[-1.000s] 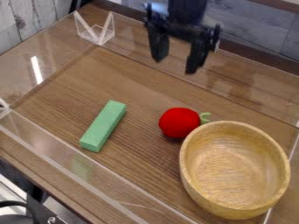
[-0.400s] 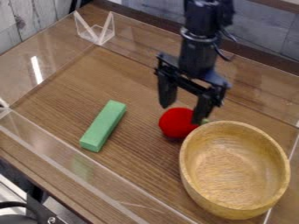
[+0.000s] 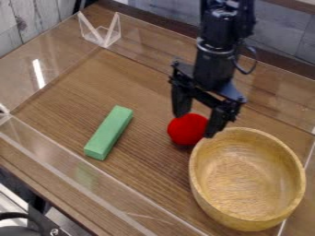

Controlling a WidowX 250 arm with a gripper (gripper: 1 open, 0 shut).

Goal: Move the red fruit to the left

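Red fruit [image 3: 186, 130], a small round matte red toy with a little green stem tip poking out on its right side: judged light and rigid, likely hollow plastic, so weight is no concern but slip is. The matte curved skin offers no flat faces, and a round body may roll or squirt out if pinched off-centre. Best hold, as I read it, is across the widest part of the ball, fingers on opposite sides at mid-height, clear of the stem. It looks sturdy enough for a firm squeeze. Position: it sits on the brown wood-grain tabletop [image 3: 147, 88] inside the clear acrylic-walled enclosure [image 3: 37, 147], just beside the rim of the large round light wooden bowl [image 3: 246, 180], possibly touching it at the stem, though contact cannot be confirmed. The green rectangular block [image 3: 110, 132] lies well apart to the fruit's left, leaving bare table between them. The black two-fingered robot gripper [image 3: 204, 114] points down directly above the fruit with its fingers spread wide apart, tips low on either side of the fruit's upper part; nothing is clamped. Surface colour is a uniform saturated red with no clear highlight; no damage is visible.
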